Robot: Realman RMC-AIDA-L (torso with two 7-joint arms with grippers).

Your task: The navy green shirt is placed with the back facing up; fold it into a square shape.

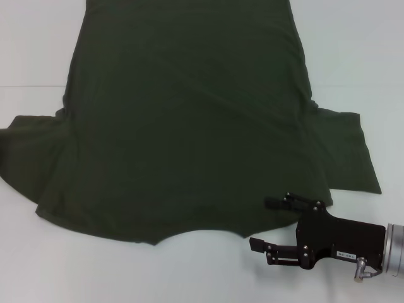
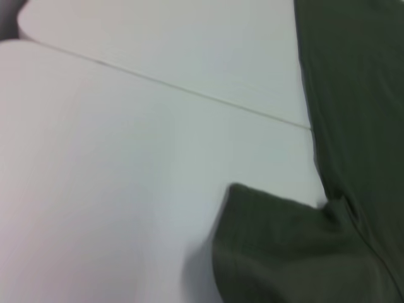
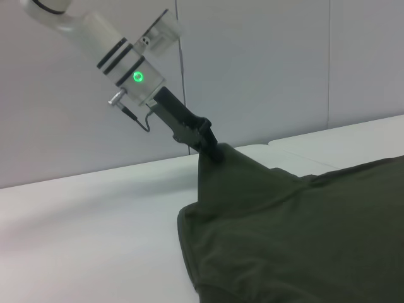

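Pinching the navy green shirt [image 3: 297, 233], left gripper [image 3: 211, 146] lifts it; right gripper [image 1: 268, 222] jaws gape.

No readable text or numbers anywhere, a small white label on the right gripper [image 1: 264, 222] body too small to make out, no print on the navy green shirt [image 1: 189, 120]

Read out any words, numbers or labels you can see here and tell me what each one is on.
Right gripper: a small white label on its black body, too small to read.
Navy green shirt: plain, no print or tag showing.
Left gripper: no text showing, only a green light on the wrist behind it.
Table: no markings.
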